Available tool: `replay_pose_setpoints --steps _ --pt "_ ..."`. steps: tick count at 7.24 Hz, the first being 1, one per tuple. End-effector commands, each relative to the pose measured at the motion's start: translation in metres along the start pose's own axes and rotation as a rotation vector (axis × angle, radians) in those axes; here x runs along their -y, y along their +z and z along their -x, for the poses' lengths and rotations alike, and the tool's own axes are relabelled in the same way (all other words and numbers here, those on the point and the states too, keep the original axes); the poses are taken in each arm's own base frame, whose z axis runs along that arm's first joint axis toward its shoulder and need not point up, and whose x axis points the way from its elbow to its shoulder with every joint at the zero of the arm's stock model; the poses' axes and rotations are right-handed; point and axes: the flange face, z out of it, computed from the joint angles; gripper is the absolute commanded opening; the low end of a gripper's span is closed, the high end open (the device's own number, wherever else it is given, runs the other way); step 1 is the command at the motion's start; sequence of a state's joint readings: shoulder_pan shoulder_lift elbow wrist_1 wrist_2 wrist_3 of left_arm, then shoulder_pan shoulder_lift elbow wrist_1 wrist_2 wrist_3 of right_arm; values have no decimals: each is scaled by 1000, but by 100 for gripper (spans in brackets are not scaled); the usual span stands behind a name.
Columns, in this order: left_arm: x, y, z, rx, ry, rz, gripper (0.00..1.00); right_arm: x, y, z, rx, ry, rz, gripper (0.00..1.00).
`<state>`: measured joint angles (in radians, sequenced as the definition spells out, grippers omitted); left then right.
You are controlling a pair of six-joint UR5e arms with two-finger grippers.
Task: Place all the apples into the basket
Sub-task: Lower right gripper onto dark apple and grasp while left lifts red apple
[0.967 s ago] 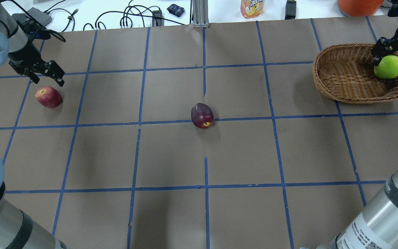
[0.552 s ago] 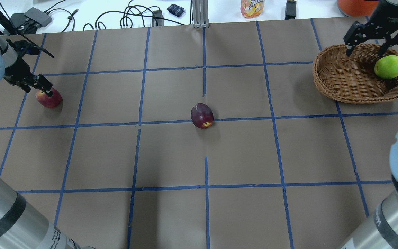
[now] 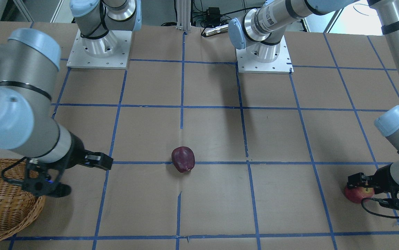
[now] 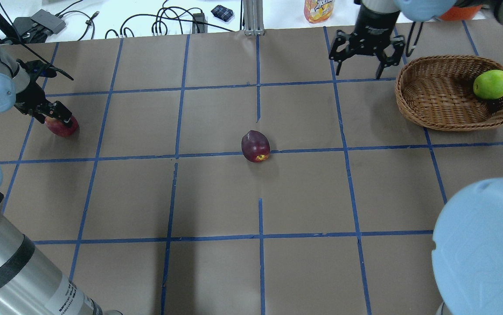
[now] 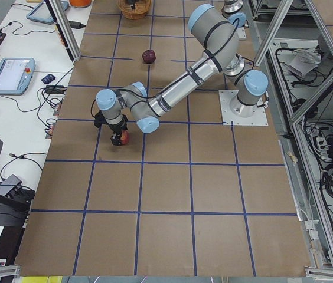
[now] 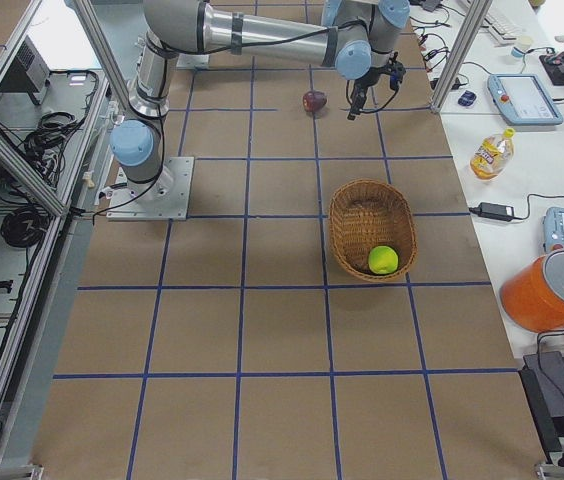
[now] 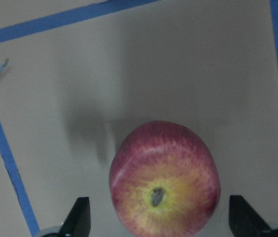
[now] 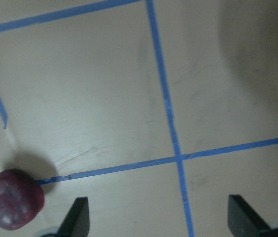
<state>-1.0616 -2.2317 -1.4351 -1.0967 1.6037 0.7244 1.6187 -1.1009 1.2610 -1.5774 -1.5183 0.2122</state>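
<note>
The red apple (image 4: 62, 127) lies at the table's left; in the left wrist view the red apple (image 7: 164, 180) sits between the fingers with gaps on both sides. My left gripper (image 4: 58, 120) is open and low around it. The dark maroon apple (image 4: 255, 146) rests alone mid-table, and shows at the lower left of the right wrist view (image 8: 13, 200). The green apple (image 4: 491, 84) lies inside the wicker basket (image 4: 452, 126) at the far right. My right gripper (image 4: 358, 72) hangs open and empty just left of the basket.
A juice bottle (image 4: 319, 9), an orange container (image 4: 452, 8) and cables lie on the white bench beyond the table's far edge. Blue tape divides the brown tabletop into squares. The right arm's elbow (image 4: 483, 245) fills the lower right of the overhead view.
My right gripper let go of the green apple in the basket, rose and swung left, out past the rim. My left gripper came down around the red apple.
</note>
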Motion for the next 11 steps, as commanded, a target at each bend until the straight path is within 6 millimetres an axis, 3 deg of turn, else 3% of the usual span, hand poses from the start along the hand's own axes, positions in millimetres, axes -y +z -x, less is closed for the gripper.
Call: replay_pose_setpoints --steps 1,2,3,5,7,8,9,11 --pt "0 -5 -1 4 -5 -5 37 -34 59 88 13 -113 4 100" --pt "2 -19 -11 12 -7 -9 34 -45 83 118 38 -163 -29 100" --pt "-2 -34 -21 -4 -23 11 34 -50 99 132 85 -190 -28 100" --pt "-20 -75 -47 -101 -85 23 34 -61 120 171 149 -237 -45 100" --pt "-8 -104 -111 -74 -111 22 31 -72 142 176 139 -249 2 100" --pt "-3 -109 -143 -72 -163 24 30 -80 162 169 127 -243 30 100" --pt "-4 -113 -175 -77 -206 26 30 -82 169 168 124 -245 32 100" --pt "-11 -107 -220 -132 -291 37 30 -79 180 168 125 -239 47 100"
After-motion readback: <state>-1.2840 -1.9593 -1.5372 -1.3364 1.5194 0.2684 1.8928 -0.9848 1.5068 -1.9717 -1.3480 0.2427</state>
